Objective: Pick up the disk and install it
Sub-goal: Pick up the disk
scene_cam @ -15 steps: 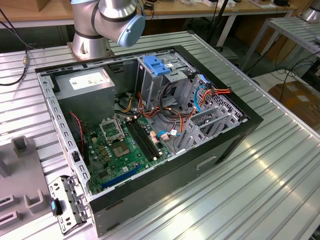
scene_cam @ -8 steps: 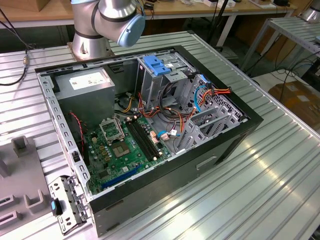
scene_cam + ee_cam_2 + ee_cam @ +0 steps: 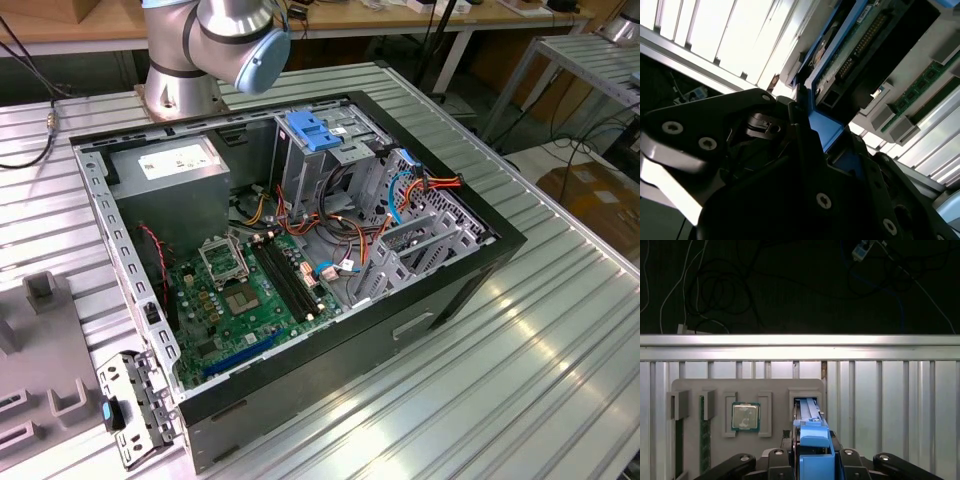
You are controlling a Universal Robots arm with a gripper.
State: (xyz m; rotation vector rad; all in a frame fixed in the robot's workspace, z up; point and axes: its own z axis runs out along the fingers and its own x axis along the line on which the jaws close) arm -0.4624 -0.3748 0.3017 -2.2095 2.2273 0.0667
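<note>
A: Right, the gripper [image 3: 812, 466]?
B: Jaws closed on the disk [image 3: 811, 437], pinching its blue rails. It stands on edge at a slot of the grey tray [image 3: 775, 390].
A: Tray's place?
B: Exterior view, 8 o'clock from the open computer case [image 3: 400, 330]. A processor chip [image 3: 745, 417] sits in the tray too.

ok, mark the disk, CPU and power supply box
the disk [image 3: 815, 445], first wrist view, blue end rail
CPU [image 3: 745, 416], first wrist view, metal lid centre
power supply box [image 3: 175, 205], exterior view, grey face
</note>
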